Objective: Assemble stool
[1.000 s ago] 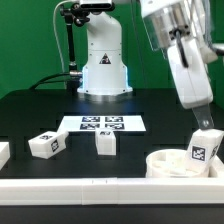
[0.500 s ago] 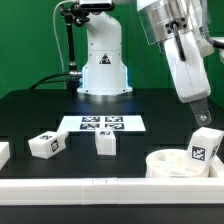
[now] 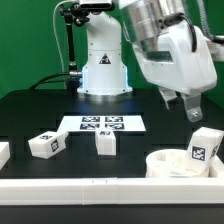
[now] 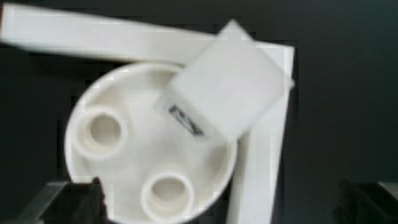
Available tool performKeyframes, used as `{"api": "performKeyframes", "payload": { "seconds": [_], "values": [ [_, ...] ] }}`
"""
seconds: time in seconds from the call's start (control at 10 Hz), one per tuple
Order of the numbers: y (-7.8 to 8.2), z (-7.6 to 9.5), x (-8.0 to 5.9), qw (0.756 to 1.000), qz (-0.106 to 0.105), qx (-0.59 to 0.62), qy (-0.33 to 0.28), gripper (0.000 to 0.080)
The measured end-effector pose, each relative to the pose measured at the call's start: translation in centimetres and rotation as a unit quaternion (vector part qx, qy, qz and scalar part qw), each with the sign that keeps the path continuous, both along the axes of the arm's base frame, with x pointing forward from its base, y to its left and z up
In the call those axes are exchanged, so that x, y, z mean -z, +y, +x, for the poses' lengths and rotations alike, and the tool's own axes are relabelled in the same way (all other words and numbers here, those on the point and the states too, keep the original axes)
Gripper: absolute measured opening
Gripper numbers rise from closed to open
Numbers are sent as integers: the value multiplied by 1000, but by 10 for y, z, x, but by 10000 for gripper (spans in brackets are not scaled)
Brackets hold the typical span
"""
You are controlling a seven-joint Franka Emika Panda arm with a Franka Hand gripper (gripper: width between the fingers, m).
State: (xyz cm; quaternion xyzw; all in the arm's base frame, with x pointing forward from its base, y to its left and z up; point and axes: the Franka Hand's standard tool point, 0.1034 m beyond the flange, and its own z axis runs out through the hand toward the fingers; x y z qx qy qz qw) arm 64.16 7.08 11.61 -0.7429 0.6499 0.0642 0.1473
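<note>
Exterior view: you find the seat [image 3: 170, 165] lying flat on the bench [image 3: 30, 115] at the exterior view's right, just behind the front rail [image 3: 90, 186]. One leg [image 3: 203, 148] leans at its rim, long axis tilted, tag facing the camera. The claw [image 3: 182, 106] hangs above this leg, released, jaws wide, touching nothing. A second leg [image 3: 45, 143] and a third leg [image 3: 104, 142] sit near the marker board [image 3: 103, 124].

Wrist view: you look down into the seat [image 4: 134, 95] and see two round sockets [image 4: 102, 128], hidden in the exterior view; the leg [image 4: 231, 85] overlaps the rim, tilted

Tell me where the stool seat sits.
At the exterior view's lower right, the seat lies by the front rail, a tagged leg at its rim.
</note>
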Motion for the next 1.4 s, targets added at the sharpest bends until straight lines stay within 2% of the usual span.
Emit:
{"api": "performKeyframes", "payload": {
  "seconds": [0.3, 0.5, 0.6, 0.8, 1.0, 1.2, 1.3, 1.4],
  "values": [
    [1, -1, 1, 999, -5, -46, -13, 649],
    [-8, -10, 7, 979, -22, -199, -28, 649],
    [-15, -13, 7, 958, -39, -283, -28, 649],
    [-22, -16, 8, 892, -75, -444, -47, 649],
    [-24, -15, 8, 867, -74, -488, -60, 649],
    [-25, -15, 8, 826, -74, -553, -79, 649],
    [-25, -15, 8, 819, -73, -563, -82, 649],
    [-28, -15, 9, 799, -76, -590, -90, 649]
  ]
}}
